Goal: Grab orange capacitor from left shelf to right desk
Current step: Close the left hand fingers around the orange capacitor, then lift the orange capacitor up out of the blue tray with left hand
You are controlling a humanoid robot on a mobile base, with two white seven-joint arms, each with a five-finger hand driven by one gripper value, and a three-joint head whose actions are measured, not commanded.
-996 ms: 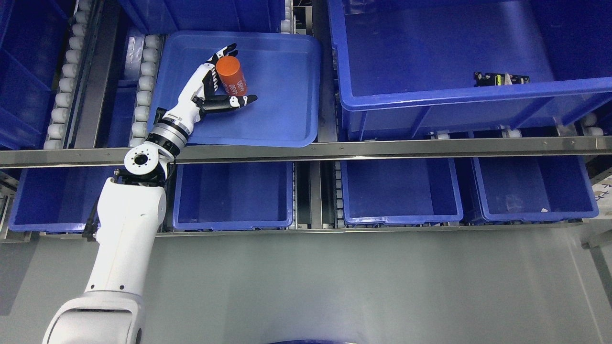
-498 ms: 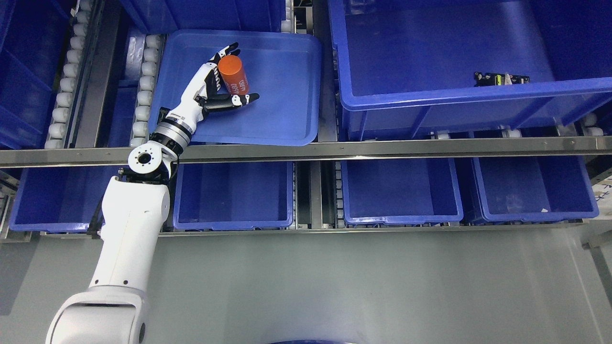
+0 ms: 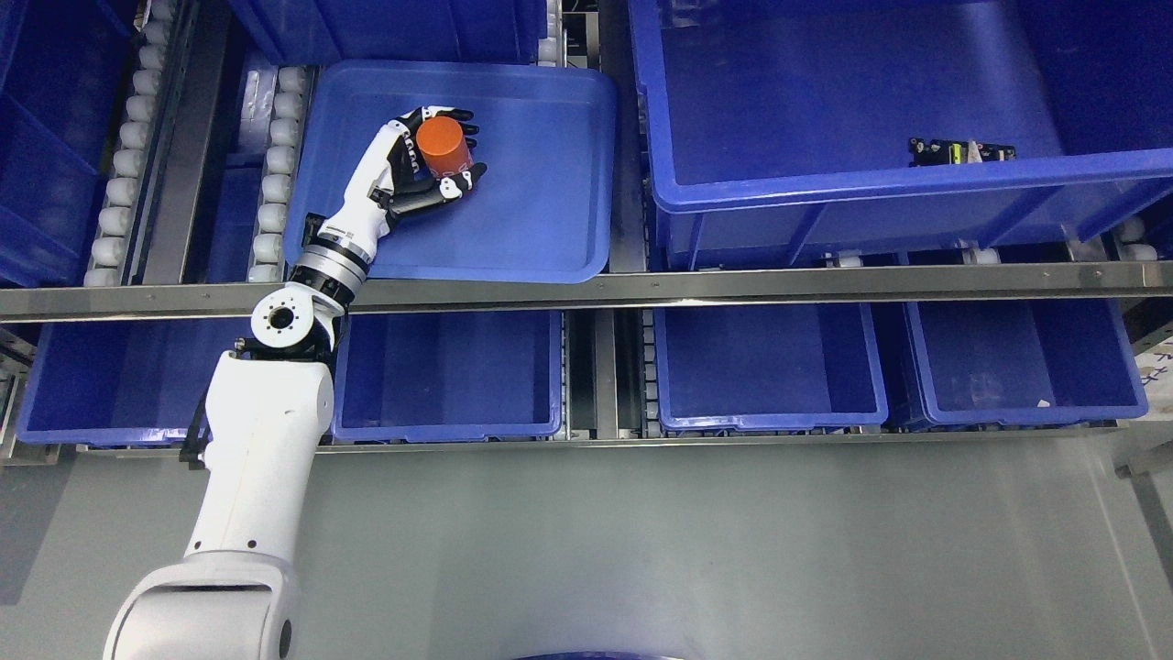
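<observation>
The orange capacitor (image 3: 441, 146) is a short cylinder inside the shallow blue tray (image 3: 541, 211) on the upper shelf at the left. My left hand (image 3: 431, 158) reaches into the tray from the lower left and is shut on the capacitor, black-and-white fingers (image 3: 455, 182) wrapped round its side, its round end facing up. My white left arm (image 3: 261, 431) rises from the bottom left corner across the shelf rail. The right arm does not show.
A steel rail (image 3: 733, 286) runs across the shelf front. A large deep blue bin (image 3: 871, 183) at the upper right holds a small black-and-yellow part (image 3: 958, 150). Several blue bins (image 3: 770, 367) sit on the lower level. White rollers (image 3: 275, 165) line the tray's left side.
The fingers have curled shut round the capacitor, which was only cradled by the spread hand before. The capacitor now stands more upright in the grasp.
</observation>
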